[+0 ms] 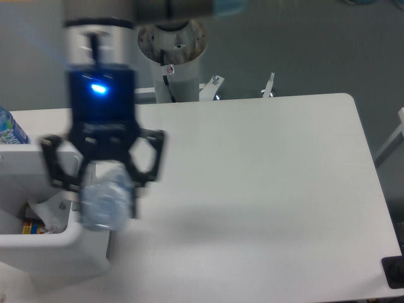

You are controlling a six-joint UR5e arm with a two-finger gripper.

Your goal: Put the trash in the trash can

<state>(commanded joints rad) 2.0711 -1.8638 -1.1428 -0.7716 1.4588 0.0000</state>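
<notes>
My gripper [104, 199] is shut on the crushed clear plastic bottle [104, 203], a piece of the trash, and holds it in the air. It hangs blurred over the right rim of the white trash can [44, 243] at the left edge of the table. Inside the trash can lies a crumpled white wrapper [50, 214], in view below my gripper's fingers. The bottle's label and cap do not show.
An uncrushed bottle with a blue-and-white label [9, 129] stands at the far left, behind the trash can. The robot's base column [173, 57] rises behind the white table [265, 189]. A dark object [394, 271] sits at the lower right corner.
</notes>
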